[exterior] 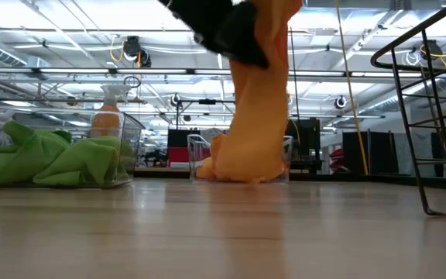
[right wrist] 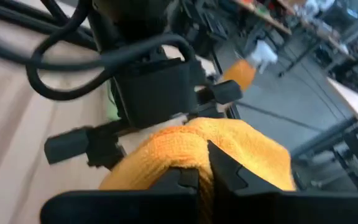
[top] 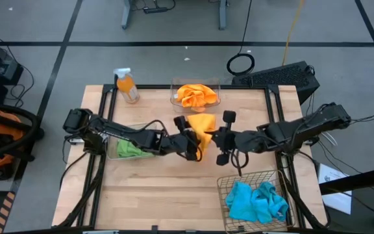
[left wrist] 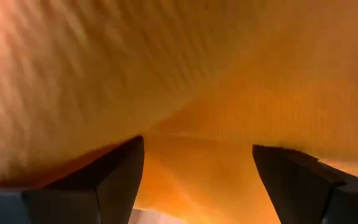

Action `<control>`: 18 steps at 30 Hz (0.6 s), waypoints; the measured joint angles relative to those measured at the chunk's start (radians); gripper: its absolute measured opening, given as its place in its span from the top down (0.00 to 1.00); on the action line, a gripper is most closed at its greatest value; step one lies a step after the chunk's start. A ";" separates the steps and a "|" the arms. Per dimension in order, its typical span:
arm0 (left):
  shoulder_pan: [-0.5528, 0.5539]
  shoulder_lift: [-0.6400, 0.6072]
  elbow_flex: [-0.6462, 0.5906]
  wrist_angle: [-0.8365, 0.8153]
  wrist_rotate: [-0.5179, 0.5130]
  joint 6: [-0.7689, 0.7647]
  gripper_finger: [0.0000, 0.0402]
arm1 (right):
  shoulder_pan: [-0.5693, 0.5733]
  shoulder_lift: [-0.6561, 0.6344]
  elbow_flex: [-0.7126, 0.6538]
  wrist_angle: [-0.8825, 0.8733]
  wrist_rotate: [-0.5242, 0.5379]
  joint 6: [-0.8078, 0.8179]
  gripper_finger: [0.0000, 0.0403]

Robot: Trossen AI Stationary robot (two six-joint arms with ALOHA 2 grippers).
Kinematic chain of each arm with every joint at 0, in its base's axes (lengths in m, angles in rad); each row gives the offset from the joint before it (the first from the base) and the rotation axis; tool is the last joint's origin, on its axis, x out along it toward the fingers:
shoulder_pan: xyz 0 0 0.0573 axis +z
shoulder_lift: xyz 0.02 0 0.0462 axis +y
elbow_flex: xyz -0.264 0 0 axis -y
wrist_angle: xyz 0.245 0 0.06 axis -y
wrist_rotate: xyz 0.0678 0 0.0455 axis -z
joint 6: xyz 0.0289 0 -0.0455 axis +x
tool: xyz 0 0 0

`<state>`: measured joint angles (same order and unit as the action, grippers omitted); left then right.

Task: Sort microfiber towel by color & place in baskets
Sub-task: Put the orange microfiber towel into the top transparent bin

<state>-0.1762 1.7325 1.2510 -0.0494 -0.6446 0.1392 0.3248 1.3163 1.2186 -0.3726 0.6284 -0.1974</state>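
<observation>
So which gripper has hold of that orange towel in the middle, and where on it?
The right gripper is shut on the orange towel, pinching a fold at its upper edge so it hangs. The left gripper is open, its fingers spread against the cloth, not clamping it.

A soft orange microfiber cloth (left wrist: 185, 81) with a fine ribbed nap fills almost the whole left wrist view, from nine o'clock across to three o'clock and up past twelve. A shallow fold runs through it near the centre, and the fabric is brighter below that crease. The left gripper (left wrist: 197, 180) shows as two dark fingers (left wrist: 98, 186) at seven and five o'clock, standing wide apart, with the cloth sagging into the gap between them.
</observation>
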 joint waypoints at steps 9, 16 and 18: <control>-0.117 0.000 0.000 0.224 -0.169 0.192 0.24 | 0.055 0.000 0.000 0.058 -0.002 -0.035 1.00; -0.130 0.000 0.000 0.323 -0.195 0.213 0.24 | 0.071 0.000 0.000 0.088 -0.056 -0.034 1.00; -0.124 0.000 0.000 0.345 -0.194 0.241 0.24 | 0.071 0.000 0.000 0.109 -0.101 -0.033 1.00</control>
<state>-0.3004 1.7325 1.2510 0.2957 -0.8383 0.3806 0.3954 1.3163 1.2186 -0.2636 0.5273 -0.2307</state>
